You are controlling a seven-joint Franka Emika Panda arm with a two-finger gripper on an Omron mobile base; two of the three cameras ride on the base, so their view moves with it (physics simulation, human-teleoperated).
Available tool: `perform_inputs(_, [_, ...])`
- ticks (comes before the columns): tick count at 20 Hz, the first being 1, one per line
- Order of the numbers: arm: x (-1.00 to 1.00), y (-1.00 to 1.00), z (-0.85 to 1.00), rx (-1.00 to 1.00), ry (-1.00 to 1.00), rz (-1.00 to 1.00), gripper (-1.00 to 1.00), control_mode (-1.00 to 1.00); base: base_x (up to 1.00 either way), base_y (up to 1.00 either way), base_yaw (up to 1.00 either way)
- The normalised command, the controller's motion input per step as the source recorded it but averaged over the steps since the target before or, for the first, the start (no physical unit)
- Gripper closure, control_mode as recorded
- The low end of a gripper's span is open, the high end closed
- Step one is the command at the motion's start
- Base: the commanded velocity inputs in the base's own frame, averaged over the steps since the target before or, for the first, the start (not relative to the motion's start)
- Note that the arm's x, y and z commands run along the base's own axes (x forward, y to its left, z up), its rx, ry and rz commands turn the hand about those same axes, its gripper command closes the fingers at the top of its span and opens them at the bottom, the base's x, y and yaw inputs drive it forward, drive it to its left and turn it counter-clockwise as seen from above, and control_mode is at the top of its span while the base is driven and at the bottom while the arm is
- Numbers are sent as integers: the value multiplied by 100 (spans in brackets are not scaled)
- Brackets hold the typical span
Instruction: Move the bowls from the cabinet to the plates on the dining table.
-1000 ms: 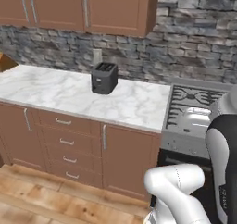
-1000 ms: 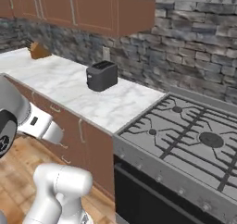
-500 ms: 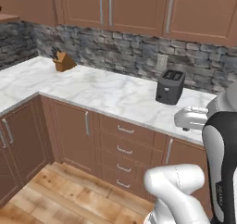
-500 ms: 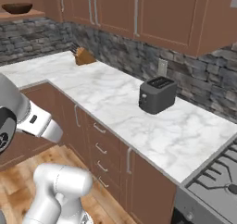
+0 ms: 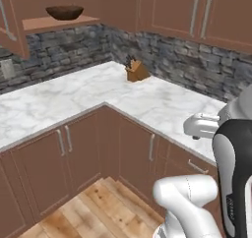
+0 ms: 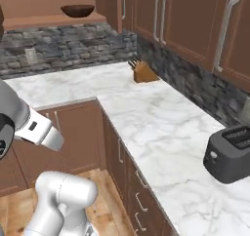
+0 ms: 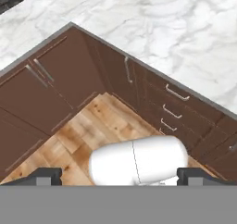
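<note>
**Bowl on the open shelf, fingers wide over the corner**

Bowl (image 5: 64,12), dark brown and wood-like, sits on an open reddish-brown shelf (image 5: 59,23) high on the wall, above the stone backsplash (image 6: 68,42); the right base view shows it too, upright and alone. The fingers (image 7: 44,176) show as two dark tips at the far left and far right of the hand view's lower edge, spread wide with nothing between them. Beyond them lie wood plank floor (image 7: 92,126) and the inner corner of the low brown cabinets (image 7: 60,84). Above runs an L-shaped white marble counter (image 5: 74,99), carrying a knife block (image 5: 136,71) near the corner and a black toaster (image 6: 229,153) further along. Wall cabinets (image 6: 190,20) with long silver bar handles hang above.
</note>
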Motion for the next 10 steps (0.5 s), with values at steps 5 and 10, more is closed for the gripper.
perform_inputs(5, [0, 0, 0, 0, 0, 0, -100, 100, 100, 0, 51])
perform_inputs(10, [0, 0, 0, 0, 0, 0, -100, 100, 100, -12, 35])
